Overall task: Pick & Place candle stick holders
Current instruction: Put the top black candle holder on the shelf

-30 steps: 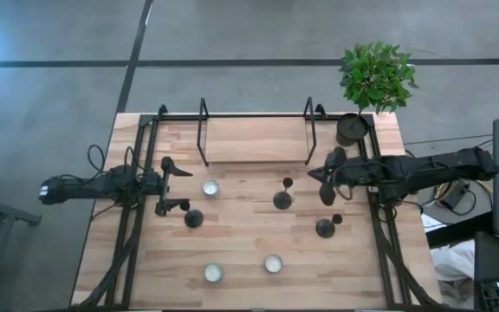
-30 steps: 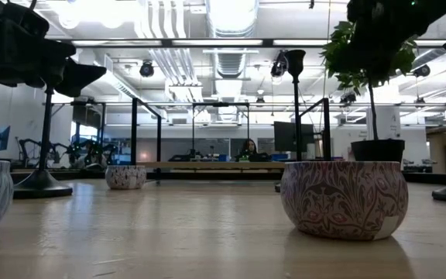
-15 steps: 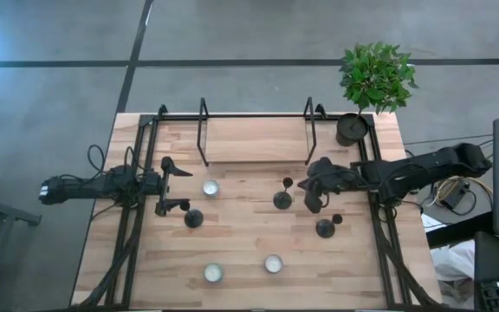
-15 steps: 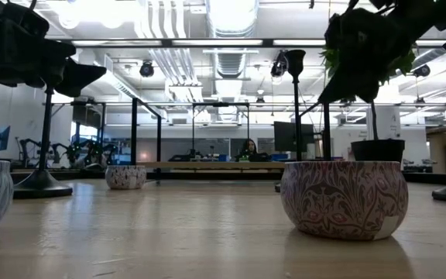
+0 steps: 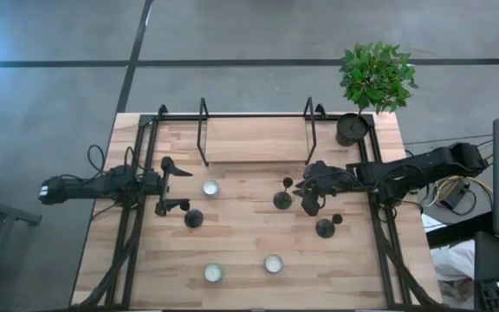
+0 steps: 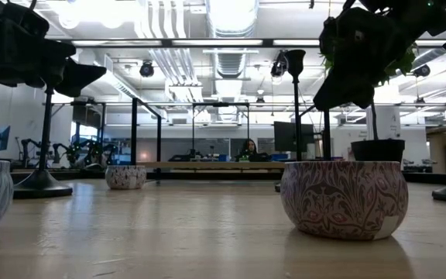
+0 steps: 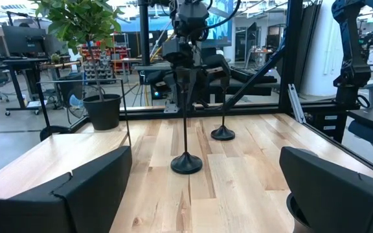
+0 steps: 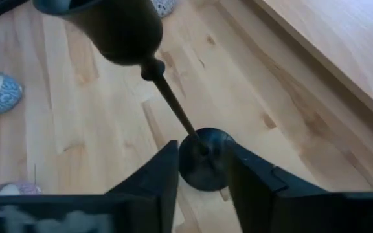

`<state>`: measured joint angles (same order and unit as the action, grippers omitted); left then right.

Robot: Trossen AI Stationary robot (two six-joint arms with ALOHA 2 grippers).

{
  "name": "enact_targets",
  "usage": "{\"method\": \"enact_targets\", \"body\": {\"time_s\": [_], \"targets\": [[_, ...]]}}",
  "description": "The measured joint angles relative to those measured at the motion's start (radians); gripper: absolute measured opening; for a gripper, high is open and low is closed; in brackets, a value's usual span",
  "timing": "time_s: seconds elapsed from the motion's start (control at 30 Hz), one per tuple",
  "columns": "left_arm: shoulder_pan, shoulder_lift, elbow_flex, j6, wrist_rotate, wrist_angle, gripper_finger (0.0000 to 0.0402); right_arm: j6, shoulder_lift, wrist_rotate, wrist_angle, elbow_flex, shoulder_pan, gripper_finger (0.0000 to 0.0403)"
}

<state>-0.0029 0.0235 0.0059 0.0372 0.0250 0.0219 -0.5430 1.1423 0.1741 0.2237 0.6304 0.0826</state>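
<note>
Now the right gripper [image 5: 306, 192] is seen over the middle of the wooden table [image 5: 241, 234], just beside the middle candlestick holder [image 5: 282, 198]. In the right wrist view its two dark fingers [image 8: 154, 178] are spread apart, and the round base of this holder [image 8: 203, 157] is seen between them; the thin stem rises tilted toward the camera, with the cup near the lens. Nothing is gripped by the fingers, and whether they touch the base cannot be told.

A second candlestick holder [image 5: 325, 227] is placed near the right side of the table, close to the right arm. A third candlestick holder [image 5: 193, 217] is found on the left part, just beside the left gripper [image 5: 173, 185], which is held wide open and empty at the left edge of the table.

Three small patterned bowls are also placed on the table: one [image 5: 210, 188] near the left gripper and two [image 5: 213, 273] [image 5: 273, 263] near the front edge. A potted green plant [image 5: 374, 76] is seen at the far right corner.
</note>
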Motion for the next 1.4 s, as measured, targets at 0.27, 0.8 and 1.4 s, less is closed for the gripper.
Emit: {"method": "enact_targets", "body": {"time_s": [0.27,0.8,1.4], "targets": [[0.0,0.0,0.0,0.0,0.0,0.0,0.0399,0.004,0.047,-0.022,-0.063,0.0,0.0,0.018],[0.001,0.007,0.0,0.0,0.0,0.0,0.0399,0.025,0.143,-0.018,-0.201,0.0,0.0,0.0158],[0.0,0.012,0.0,0.0,0.0,0.0,0.0399,0.057,0.149,0.012,-0.22,0.0,-0.002,0.0038]]}}
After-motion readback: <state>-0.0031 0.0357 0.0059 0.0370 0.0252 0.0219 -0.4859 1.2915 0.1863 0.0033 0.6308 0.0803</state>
